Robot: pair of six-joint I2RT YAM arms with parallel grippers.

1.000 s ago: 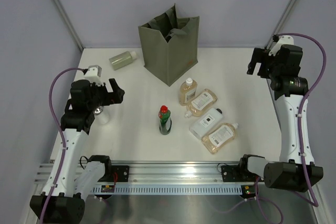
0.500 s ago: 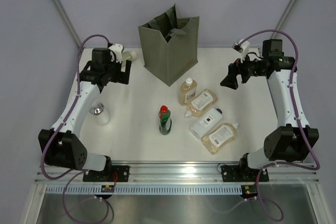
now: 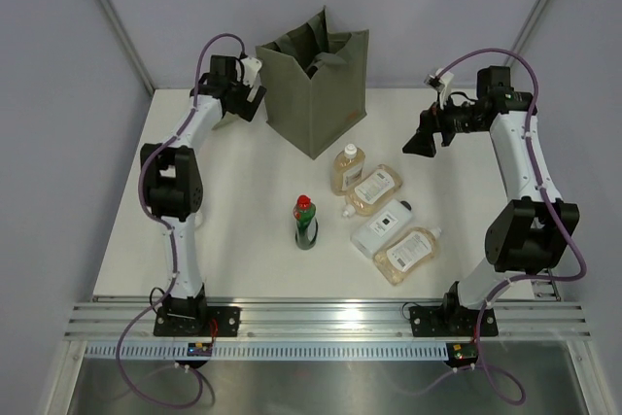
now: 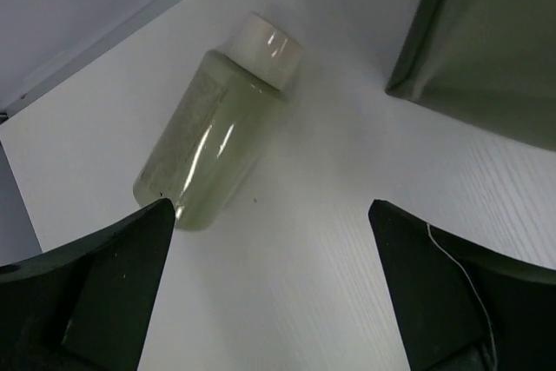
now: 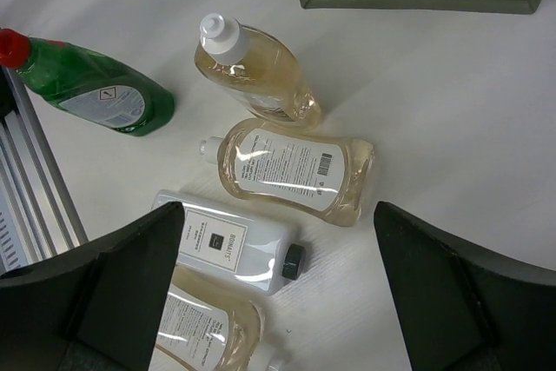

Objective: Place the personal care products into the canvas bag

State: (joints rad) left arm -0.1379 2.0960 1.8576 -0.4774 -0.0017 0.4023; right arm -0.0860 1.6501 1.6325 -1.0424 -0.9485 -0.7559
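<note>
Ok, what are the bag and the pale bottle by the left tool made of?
Bag: matte olive-grey woven fabric, likely canvas; its mouth folds softly. Pale bottle: probably clear glossy plastic; highlights, liquid showing through. Its white cap: smooth plastic, seemingly.

In the left wrist view the canvas bag [image 4: 486, 41] is cut off at two o'clock, with only a lower corner showing. In the right wrist view its wall runs off at twelve o'clock, and one amber bottle [image 5: 204, 327] is cropped at seven o'clock. From above, the bag's inside is too dark to tell
</note>
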